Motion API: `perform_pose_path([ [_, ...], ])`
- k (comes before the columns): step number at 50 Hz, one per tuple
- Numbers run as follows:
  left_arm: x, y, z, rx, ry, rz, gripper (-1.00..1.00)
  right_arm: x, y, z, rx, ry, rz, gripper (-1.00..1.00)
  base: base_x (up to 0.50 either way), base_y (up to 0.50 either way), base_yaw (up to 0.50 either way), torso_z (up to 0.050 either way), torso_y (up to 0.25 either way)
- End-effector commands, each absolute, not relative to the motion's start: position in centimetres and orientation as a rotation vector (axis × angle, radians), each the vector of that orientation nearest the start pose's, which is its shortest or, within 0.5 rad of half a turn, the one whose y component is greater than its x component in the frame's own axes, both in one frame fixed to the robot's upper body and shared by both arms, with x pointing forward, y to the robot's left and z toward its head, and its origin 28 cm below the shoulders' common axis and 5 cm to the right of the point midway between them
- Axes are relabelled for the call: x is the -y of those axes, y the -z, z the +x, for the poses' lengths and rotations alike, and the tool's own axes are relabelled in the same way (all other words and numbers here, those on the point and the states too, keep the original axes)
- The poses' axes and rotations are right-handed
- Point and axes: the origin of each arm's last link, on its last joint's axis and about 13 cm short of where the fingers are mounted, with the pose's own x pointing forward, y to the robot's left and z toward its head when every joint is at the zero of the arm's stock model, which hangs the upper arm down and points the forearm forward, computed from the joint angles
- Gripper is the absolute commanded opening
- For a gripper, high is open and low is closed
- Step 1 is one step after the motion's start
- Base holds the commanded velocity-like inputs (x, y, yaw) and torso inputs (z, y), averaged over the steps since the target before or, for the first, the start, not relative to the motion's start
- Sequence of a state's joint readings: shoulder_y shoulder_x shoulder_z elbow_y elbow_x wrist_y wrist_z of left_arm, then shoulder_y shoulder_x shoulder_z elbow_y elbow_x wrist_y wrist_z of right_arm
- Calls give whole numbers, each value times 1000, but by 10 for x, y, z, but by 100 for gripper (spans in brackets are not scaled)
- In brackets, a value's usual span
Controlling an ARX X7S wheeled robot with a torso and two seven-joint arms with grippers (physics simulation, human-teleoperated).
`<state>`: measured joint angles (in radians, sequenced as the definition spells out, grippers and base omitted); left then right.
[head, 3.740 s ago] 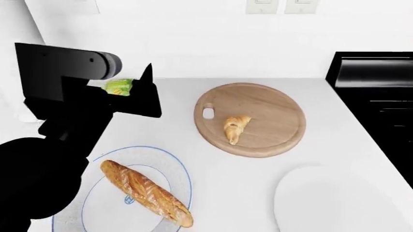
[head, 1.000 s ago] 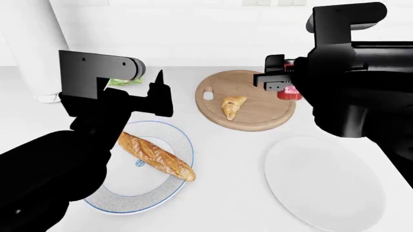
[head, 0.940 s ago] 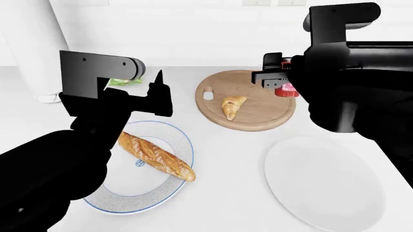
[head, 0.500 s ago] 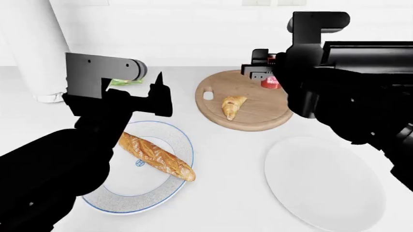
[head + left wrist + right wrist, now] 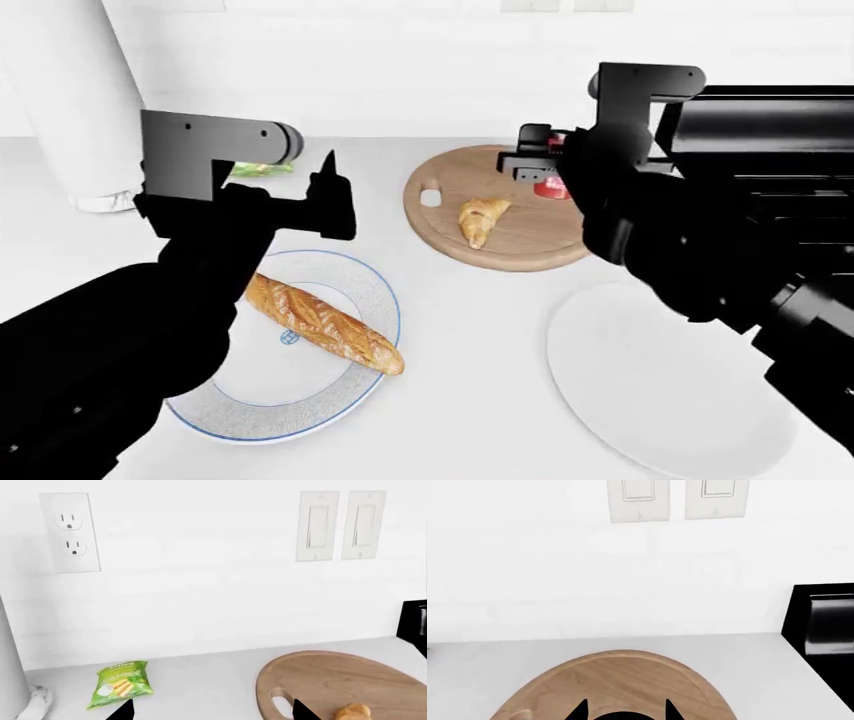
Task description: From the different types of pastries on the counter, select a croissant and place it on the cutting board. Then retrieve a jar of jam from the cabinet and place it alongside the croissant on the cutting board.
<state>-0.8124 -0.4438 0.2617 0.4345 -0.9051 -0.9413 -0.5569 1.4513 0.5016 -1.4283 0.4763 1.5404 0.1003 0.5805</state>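
Leftward across the cutting board [image 5: 514, 245] is where the right gripper [image 5: 531, 168] has travelled over the last second, carrying the jar of jam [image 5: 550, 184] from the board's right rim to above its rear middle. That gripper is clamped on the jar, whose red body shows just under the black fingers; in the right wrist view only the jar's dark lid [image 5: 622, 715] peeks between the fingertips, with bare board ahead of it. The croissant [image 5: 481, 219] lies on the board nearer the robot than the gripper and slightly to its left, apart from the jar, so the jar is probably being held here to land beside it without touching. Open wood remains directly below and to the right of the right gripper, and the handle hole [image 5: 430, 197] sits well to its left. The left gripper [image 5: 324, 200] hangs empty off the board's left side, over the tabletop [image 5: 467, 330] by the blue-rimmed plate [image 5: 360, 400] with the baguette [image 5: 320, 322]; its fingertips show apart in its wrist view, leaving the board free.
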Motion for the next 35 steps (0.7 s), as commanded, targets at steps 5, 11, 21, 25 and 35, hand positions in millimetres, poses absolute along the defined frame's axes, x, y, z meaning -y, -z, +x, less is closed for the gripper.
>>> perform_pose_path([
  [5, -210, -232, 274, 73, 150, 10, 100, 101, -227, 379, 3, -3, -36, -100, 0, 0, 0, 0, 2],
  [11, -210, -231, 275, 78, 153, 17, 100, 99, -216, 379, 20, -21, -79, -100, 0, 0, 0, 0, 0],
  [21, -209, -231, 275, 98, 153, 22, 100, 98, -192, 387, -36, -45, -96, -100, 0, 0, 0, 0, 1],
  [25, -210, -231, 275, 119, 141, 27, 100, 98, -190, 388, -48, -47, -94, -100, 0, 0, 0, 0, -142],
  [35, -212, -233, 274, 125, 133, 12, 100, 101, -204, 381, -20, -41, -84, -100, 0, 0, 0, 1, -100],
])
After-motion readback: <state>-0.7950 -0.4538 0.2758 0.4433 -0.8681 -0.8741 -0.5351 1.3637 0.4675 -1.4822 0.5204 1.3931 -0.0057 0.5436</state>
